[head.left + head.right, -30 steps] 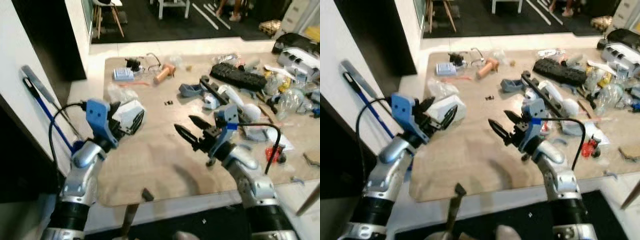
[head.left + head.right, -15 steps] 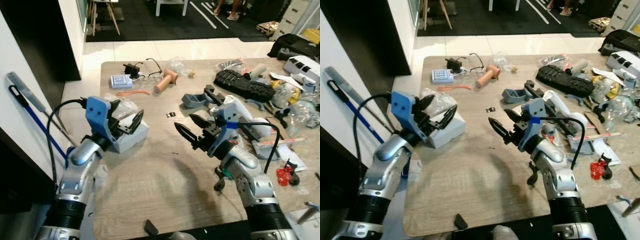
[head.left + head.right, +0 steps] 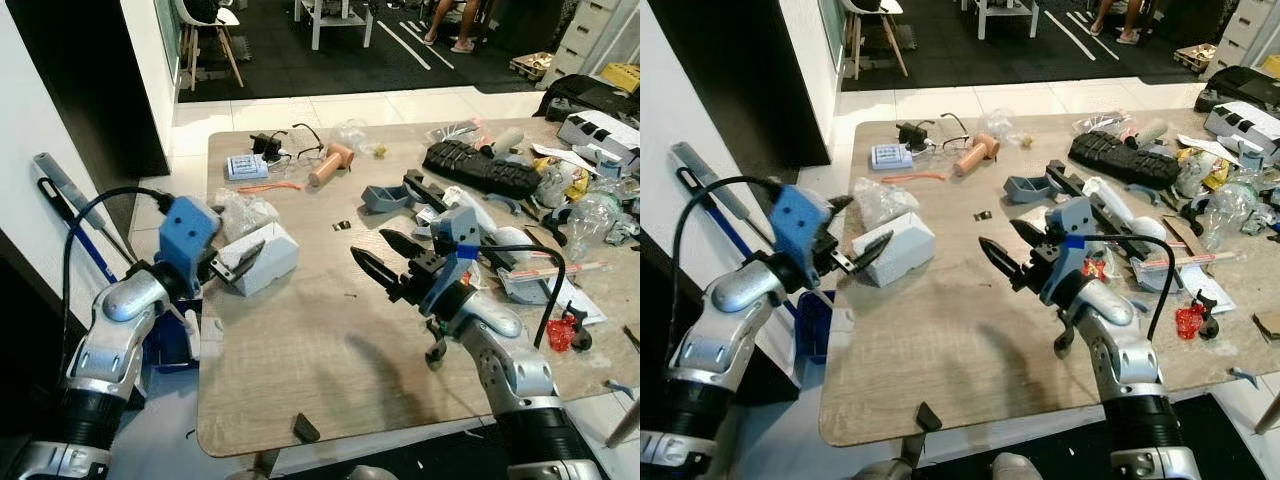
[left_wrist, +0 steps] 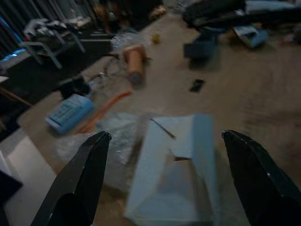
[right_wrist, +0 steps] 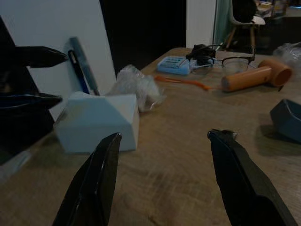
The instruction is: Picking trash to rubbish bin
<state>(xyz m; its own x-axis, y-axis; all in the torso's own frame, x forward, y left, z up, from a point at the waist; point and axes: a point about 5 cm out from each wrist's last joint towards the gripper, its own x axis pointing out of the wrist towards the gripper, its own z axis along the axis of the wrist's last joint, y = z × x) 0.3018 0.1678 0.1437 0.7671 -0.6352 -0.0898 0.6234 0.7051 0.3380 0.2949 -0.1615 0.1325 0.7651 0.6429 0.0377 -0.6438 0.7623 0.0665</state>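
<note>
A crumpled white carton lies near the left edge of the wooden table, with a crumpled clear plastic bag just behind it. My left gripper is open at the carton's left end, over the table's edge. In the left wrist view the carton lies just ahead between the spread fingers. My right gripper hovers open above the middle of the table, pointing left toward the carton, with nothing between its fingers. A blue container stands on the floor beside the table's left edge.
The far and right parts of the table are cluttered: glasses, a tan cylinder, a blue keypad, a black tread, bottles and wrappers. A small black piece lies near the front edge. A blue-handled broom leans on the left wall.
The camera has shifted. My left gripper has drawn back leftward, from over the carton to its left end at the table's edge. The right gripper keeps its open pose.
</note>
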